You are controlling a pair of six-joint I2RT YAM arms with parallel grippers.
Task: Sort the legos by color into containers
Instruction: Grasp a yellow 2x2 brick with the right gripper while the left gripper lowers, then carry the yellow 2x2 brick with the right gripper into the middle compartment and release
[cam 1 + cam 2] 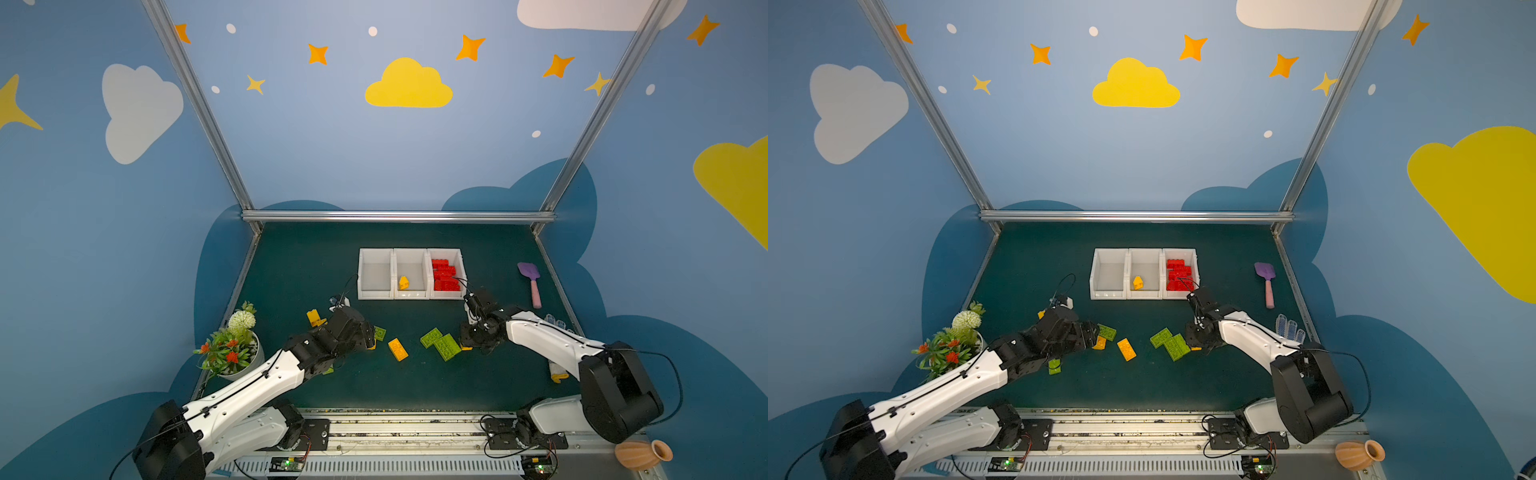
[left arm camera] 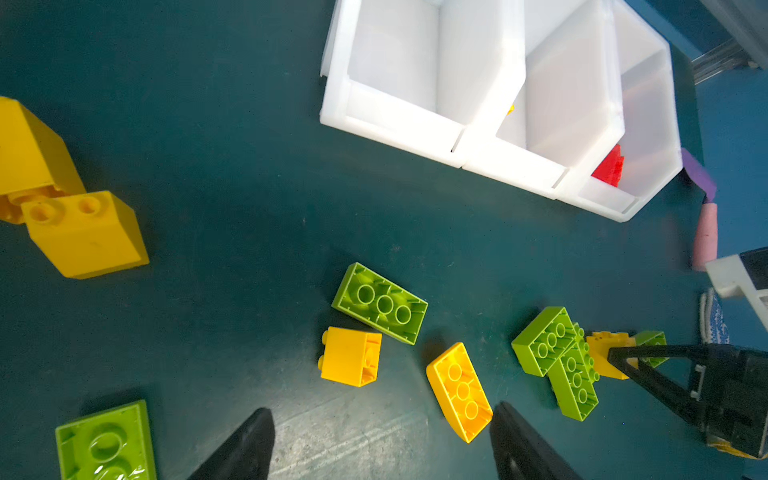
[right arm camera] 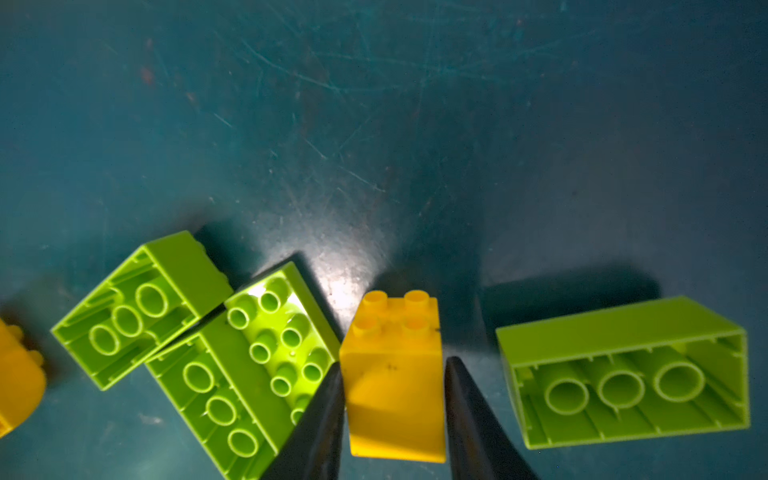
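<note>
Yellow lego brick [image 3: 395, 395], standing upright on the surface [image 3: 374, 124] between green bricks [image 3: 249, 365]: the right gripper [image 3: 394, 363] is clamping its smooth side walls, both fingers [image 3: 316, 428] touching. Light, rigid and slick, it is likely needing a square, centred hold. The left gripper [image 2: 381, 409] is hovering wide open, empty. Farther off, the middle container [image 1: 410, 253] is holding one yellow piece [image 1: 403, 283].

Your right bin [image 1: 460, 254] holds red bricks [image 1: 444, 276], the middle bin [image 1: 410, 251] one yellow piece [image 1: 403, 283]; green bricks [image 1: 447, 347] lie loose, a small yellow brick [image 3: 395, 374] gripped upright.

Left arm [image 1: 249, 386], right arm [image 1: 540, 338]: white shells, black joints, thin black cables; black tapered end effector fingers [image 3: 320, 424].
</note>
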